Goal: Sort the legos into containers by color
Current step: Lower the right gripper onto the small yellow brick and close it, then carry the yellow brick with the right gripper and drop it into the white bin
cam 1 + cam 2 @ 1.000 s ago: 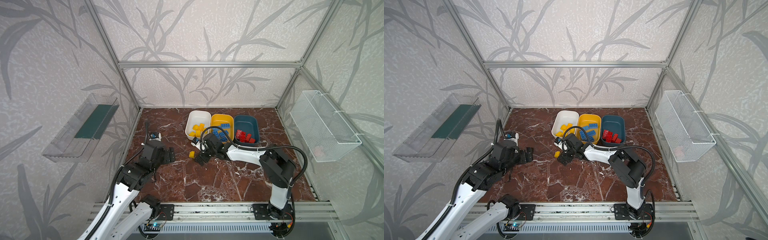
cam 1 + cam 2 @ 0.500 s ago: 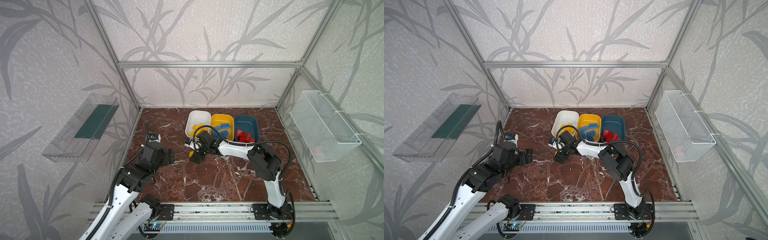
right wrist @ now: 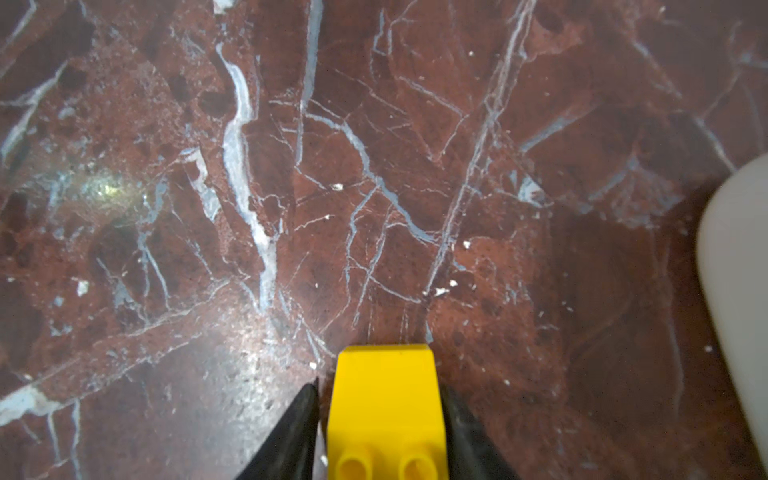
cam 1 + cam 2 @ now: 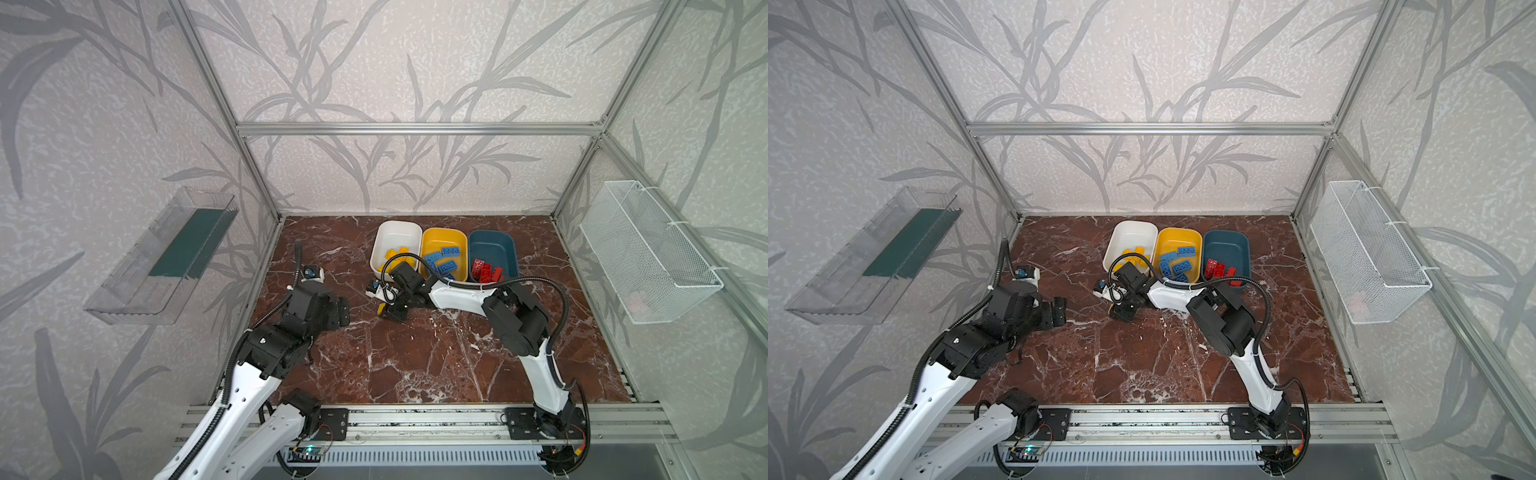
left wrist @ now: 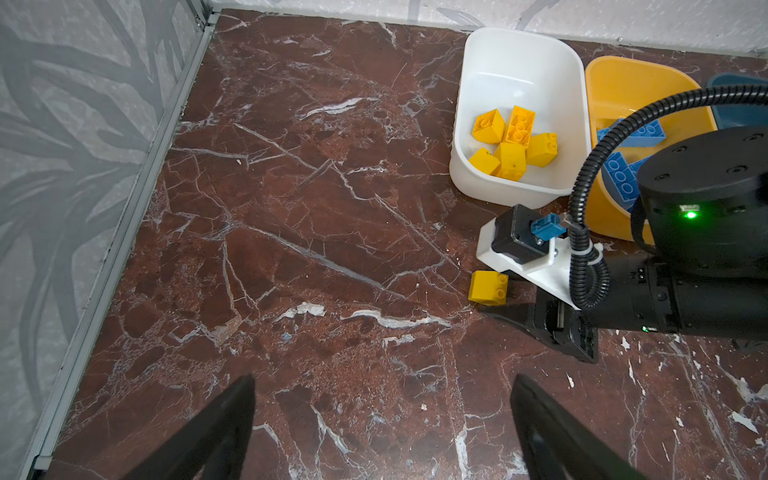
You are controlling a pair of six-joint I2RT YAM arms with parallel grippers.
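Centre: right gripper (image 3: 379, 384) closing on a yellow brick (image 3: 384, 407), black fingers (image 3: 299, 428) around its two sides but not yet clamped, studs toward the wrist camera. Brick low on the marble floor (image 3: 374, 166), just in front of the white tub (image 4: 397, 235) (contact with the floor not clear). Left: left gripper (image 5: 383, 378) spread wide and empty, above bare marble, well apart from the brick. Rear row, side by side: white tub with yellow bricks (image 5: 513, 141), yellow tub (image 4: 444, 239) with blue bricks (image 4: 446, 264), teal tub (image 4: 492, 249) with red bricks (image 4: 484, 270).
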